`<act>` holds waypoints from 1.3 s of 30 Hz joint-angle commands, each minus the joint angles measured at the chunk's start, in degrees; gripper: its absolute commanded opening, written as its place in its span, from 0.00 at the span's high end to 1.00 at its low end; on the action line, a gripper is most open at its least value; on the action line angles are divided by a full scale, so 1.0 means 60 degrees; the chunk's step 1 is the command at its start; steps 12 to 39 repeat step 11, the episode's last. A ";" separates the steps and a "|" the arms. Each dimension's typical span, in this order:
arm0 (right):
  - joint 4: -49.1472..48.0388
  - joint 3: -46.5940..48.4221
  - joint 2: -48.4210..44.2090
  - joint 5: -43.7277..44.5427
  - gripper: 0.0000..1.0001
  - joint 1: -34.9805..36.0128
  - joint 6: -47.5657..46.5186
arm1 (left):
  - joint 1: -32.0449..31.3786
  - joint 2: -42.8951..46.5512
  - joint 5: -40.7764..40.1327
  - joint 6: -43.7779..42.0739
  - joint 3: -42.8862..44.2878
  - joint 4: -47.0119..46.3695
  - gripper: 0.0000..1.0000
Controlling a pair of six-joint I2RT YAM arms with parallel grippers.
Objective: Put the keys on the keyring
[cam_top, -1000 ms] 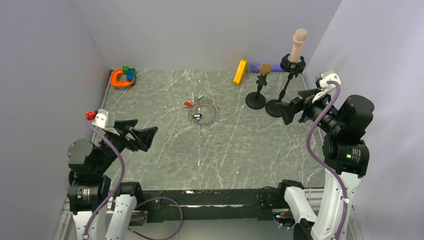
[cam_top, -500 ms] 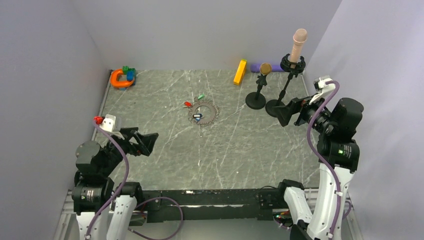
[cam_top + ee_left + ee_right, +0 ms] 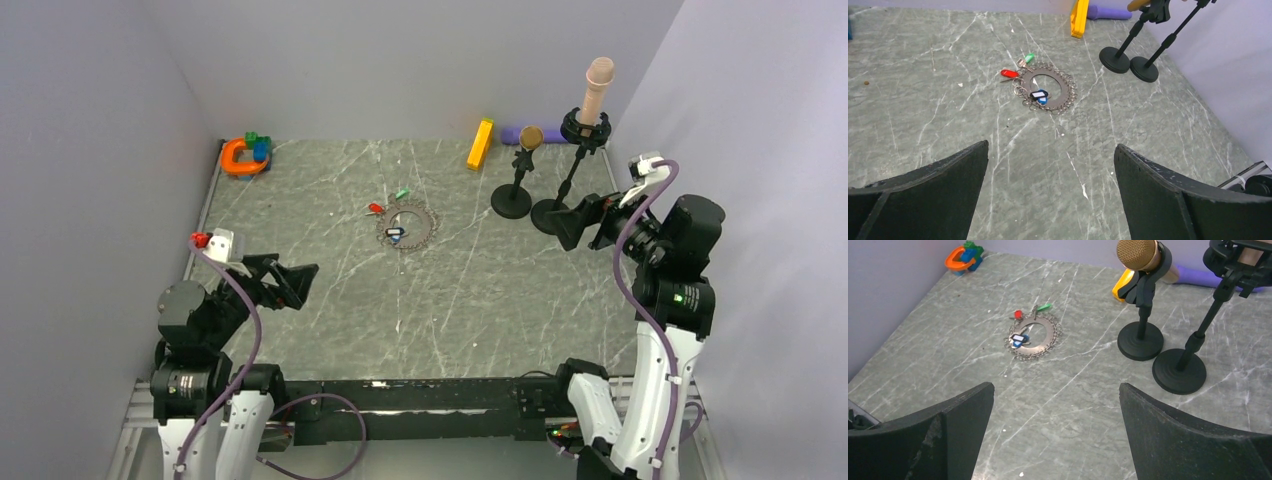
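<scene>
2 grippers, both with jaws spread wide and nothing between them. Raised over the near left part of the table: the left gripper, aimed toward the middle. Raised at the right edge: the right gripper, aimed left across the top.

Straight ahead of the left gripper, well apart from it: the keyring, flat on the table. From the right gripper, ahead and to the left, also well apart.

4 keys at the keyring. At its far left edge as seen from the left gripper: the red key, just outside the rim. Beyond the far rim: the green key, near the red key. On the near band, side by side and touching: the dark key and the blue key, partly over the open centre. Along the left rim: small wire loops. Threaded on or not: too small to tell.

Ahead of the right gripper to its right, near: 2 mic stands, bases just beside each other. Past them, far ahead: the yellow bar. Far ahead of the left gripper to its left, in the corner: the orange toy.
</scene>
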State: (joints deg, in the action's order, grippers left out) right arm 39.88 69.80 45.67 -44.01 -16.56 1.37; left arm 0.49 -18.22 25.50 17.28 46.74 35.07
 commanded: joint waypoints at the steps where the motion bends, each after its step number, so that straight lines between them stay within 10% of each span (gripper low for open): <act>1: -0.0564 -0.0159 0.0146 -0.0092 0.00 -0.0147 0.0227 | -0.0020 -0.0079 0.0018 -0.0004 -0.0086 -0.0471 0.00; 39: -0.0560 -0.0104 0.0475 -0.0310 0.00 -0.0308 -0.0496 | -0.0023 -0.0015 -0.0428 -0.0458 -0.0092 -0.0460 0.01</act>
